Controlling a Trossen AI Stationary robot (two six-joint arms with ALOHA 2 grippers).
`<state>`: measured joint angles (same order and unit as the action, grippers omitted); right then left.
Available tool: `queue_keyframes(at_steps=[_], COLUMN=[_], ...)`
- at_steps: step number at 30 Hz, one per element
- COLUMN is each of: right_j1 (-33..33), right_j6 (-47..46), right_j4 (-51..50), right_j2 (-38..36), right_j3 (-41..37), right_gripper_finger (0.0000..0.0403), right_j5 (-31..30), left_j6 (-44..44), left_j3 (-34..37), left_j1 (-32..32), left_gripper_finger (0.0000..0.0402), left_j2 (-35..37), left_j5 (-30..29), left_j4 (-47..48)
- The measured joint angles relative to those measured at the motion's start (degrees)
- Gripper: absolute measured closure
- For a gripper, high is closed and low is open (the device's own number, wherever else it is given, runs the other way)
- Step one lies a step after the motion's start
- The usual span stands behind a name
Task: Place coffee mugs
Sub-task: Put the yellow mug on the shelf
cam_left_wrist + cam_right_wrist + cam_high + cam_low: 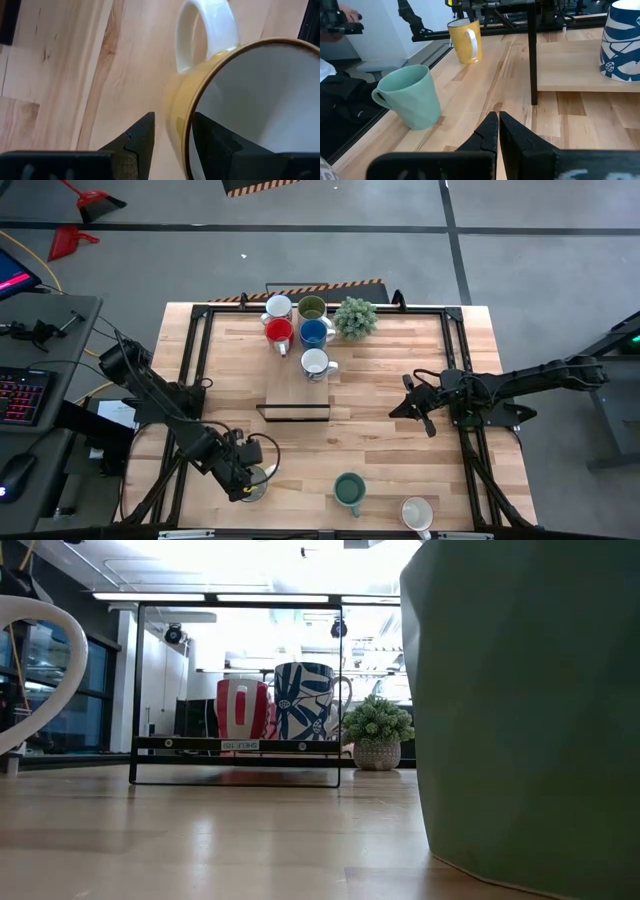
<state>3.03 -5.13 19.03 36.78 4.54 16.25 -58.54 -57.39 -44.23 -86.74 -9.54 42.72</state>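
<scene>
With its elbow folded back toward the table's left edge, the left arm reaches down to the near-left corner, where the left gripper (247, 480) is partly open astride the rim of the yellow mug (220, 100): one finger outside the wall, one inside the white interior, handle pointing away from the wrist. Mug sits upright on the table (400, 370).

Right arm stretches in from the right edge, roughly level, mid-table; right gripper (418, 408) has its fingers pressed together, holding nothing, pointing toward the shelf (297, 395).

On or by the shelf at the far side: white mug (278, 307), olive mug (311, 308), red mug (279, 333), blue mug (314, 332), and another white mug (315, 364) nearer the front. Potted plant (355, 317) just right of that cluster.

Near edge: teal mug (349, 491) and a white mug (417, 514) further right, both well apart from the grippers.
</scene>
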Motion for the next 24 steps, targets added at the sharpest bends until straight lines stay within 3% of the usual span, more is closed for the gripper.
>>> queue_keyframes(at_steps=[18,24], right_j1=[0.0,0.02], right_j6=[0.0,-0.01], right_j4=[-1.39,-2.92], right_j2=[0.01,0.01], right_j3=[0.0,0.0], right_gripper_finger=[0.0403,0.0403], right_j5=[-0.02,-0.65], left_j6=[3.65,3.67], left_j3=[0.0,0.0], left_j1=[4.22,4.2], left_gripper_finger=[0.0284,0.0341], left_j2=[0.0,0.0], left_j5=[0.22,0.26], left_j4=[-0.61,-0.66])
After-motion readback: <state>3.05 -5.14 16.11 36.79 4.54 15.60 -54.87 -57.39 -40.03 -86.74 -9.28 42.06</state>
